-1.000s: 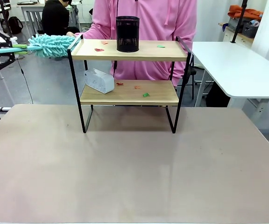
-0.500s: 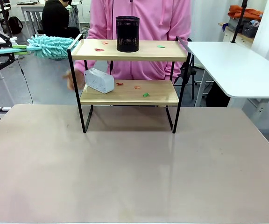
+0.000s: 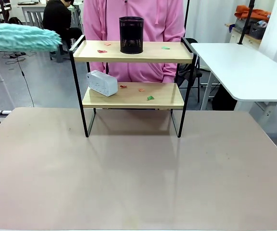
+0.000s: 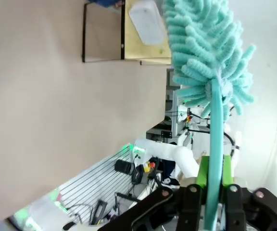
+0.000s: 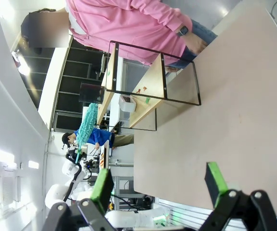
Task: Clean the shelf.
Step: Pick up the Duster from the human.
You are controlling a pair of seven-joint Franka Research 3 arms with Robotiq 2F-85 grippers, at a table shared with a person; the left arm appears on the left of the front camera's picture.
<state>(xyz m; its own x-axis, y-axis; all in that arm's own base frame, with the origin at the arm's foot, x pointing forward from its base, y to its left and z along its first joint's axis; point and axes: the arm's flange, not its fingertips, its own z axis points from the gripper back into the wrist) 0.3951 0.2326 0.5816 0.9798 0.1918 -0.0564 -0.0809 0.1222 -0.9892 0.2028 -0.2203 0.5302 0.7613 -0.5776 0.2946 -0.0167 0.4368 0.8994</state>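
The shelf point(image 3: 132, 96) stands at the table's far edge, two wooden boards in a black frame. Its top board carries a black mesh cup point(image 3: 131, 34) and red and green paper scraps point(image 3: 102, 51). On the lower board lie a white box point(image 3: 102, 83) and more scraps point(image 3: 150, 97). A teal fluffy duster point(image 3: 20, 37) hangs in the air left of the shelf's top board, apart from it. My left gripper point(image 4: 214, 175) is shut on the duster's handle point(image 4: 216, 125), with the shelf point(image 4: 129, 48) far beyond it. My right gripper point(image 5: 158, 183) is open and holds nothing, well away from the shelf point(image 5: 150, 89).
A person in a pink hoodie point(image 3: 143, 19) stands right behind the shelf. A white side table point(image 3: 244, 67) sits at the right. The beige table point(image 3: 133, 173) in front of the shelf is bare.
The duster has swung up and toward the camera at the left, and my left gripper has left the front view. The person's hand beside the white box has pulled back.
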